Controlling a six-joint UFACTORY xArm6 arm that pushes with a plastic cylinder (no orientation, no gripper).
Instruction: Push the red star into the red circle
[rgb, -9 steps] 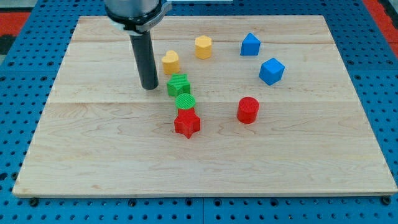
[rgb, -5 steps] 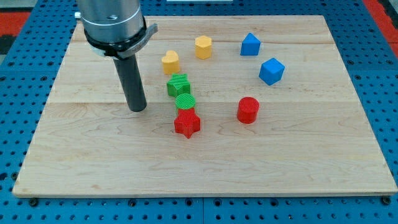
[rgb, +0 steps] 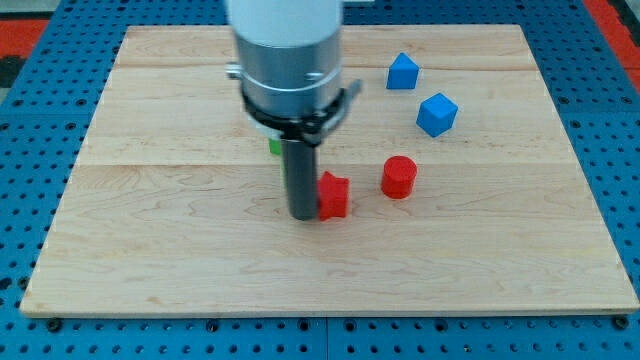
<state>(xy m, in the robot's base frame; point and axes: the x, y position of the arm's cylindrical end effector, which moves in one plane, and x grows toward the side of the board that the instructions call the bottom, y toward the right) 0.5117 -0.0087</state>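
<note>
The red star (rgb: 334, 195) lies near the board's middle, partly hidden by my rod. My tip (rgb: 303, 214) touches its left side. The red circle (rgb: 398, 177) stands a short way to the view's right of the star and slightly higher, with a gap between them. My arm's body hides the blocks behind it.
A sliver of a green block (rgb: 273, 146) shows left of my rod. Two blue blocks (rgb: 402, 72) (rgb: 436, 114) sit at the upper right. The wooden board (rgb: 150, 240) rests on a blue pegboard. The yellow blocks and the green circle are hidden by the arm.
My tip has swung from the left of the green blocks down and to the right, onto the red star's left side. The star has slid right, towards the red circle.
</note>
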